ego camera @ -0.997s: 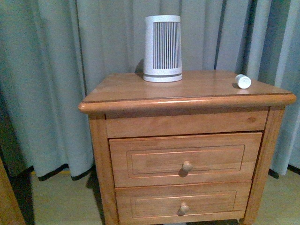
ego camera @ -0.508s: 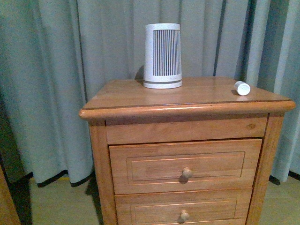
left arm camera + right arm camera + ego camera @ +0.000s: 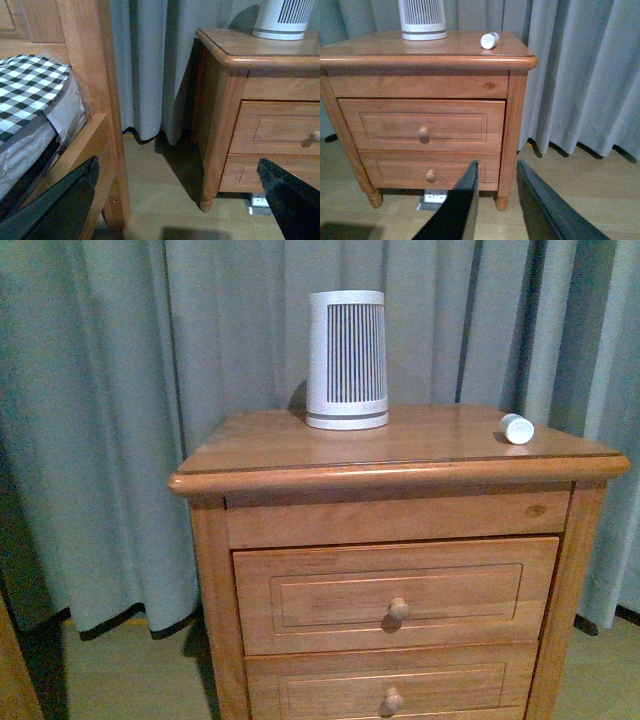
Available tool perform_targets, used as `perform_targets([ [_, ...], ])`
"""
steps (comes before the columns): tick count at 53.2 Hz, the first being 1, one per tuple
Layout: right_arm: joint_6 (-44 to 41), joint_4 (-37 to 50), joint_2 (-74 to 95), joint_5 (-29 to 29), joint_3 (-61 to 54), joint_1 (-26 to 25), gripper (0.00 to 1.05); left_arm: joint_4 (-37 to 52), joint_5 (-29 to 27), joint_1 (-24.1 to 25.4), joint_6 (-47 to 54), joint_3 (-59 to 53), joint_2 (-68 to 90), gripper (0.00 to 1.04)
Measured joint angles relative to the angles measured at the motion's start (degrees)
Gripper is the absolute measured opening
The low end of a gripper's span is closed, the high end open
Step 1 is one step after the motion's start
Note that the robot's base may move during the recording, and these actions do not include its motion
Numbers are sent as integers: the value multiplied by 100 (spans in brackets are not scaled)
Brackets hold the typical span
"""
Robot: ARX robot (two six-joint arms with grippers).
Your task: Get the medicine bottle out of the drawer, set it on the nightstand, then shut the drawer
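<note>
The orange-brown nightstand (image 3: 300, 443) stands before me with both drawers shut. Its upper drawer (image 3: 300, 592) sits flush, the round knob (image 3: 399, 609) at its middle. The medicine bottle (image 3: 517, 428), small and white, lies on its side near the right back corner of the top, also seen in the right wrist view (image 3: 489, 40). Neither arm shows in the front view. My right gripper (image 3: 497, 164) is open and empty, low before the nightstand's right front leg. My left gripper (image 3: 180, 200) is open wide and empty, above the floor left of the nightstand.
A large white ribbed cylinder (image 3: 346, 358) stands at the back of the top. Grey curtains (image 3: 120, 390) hang behind. A wooden bed frame (image 3: 95, 75) with checked bedding (image 3: 30, 85) is to the left. A white box (image 3: 435, 197) lies under the lower drawer (image 3: 390, 695).
The front view shifted earlier, so the nightstand sits lower in the picture. Bottle and drawers have not moved.
</note>
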Motion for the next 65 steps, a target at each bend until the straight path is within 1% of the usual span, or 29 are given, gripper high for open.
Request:
perform_targets([
  [14, 0, 0, 0, 0, 0, 0, 74, 0, 0, 0, 0, 0, 0, 98],
  [15, 0, 0, 0, 0, 0, 0, 76, 0, -2, 0, 0, 0, 0, 98],
  [20, 0, 0, 0, 0, 0, 0, 92, 0, 0, 0, 0, 2, 0, 98],
  [21, 2, 0, 0, 0, 0, 0, 97, 0, 0, 0, 0, 2, 0, 98],
  [22, 4, 0, 0, 0, 0, 0, 99, 0, 0, 0, 0, 0, 0, 98],
  [25, 2, 0, 0, 0, 0, 0, 97, 0, 0, 0, 0, 0, 0, 98],
  [65, 2, 0, 0, 0, 0, 0, 98, 0, 0, 0, 0, 2, 0, 98],
])
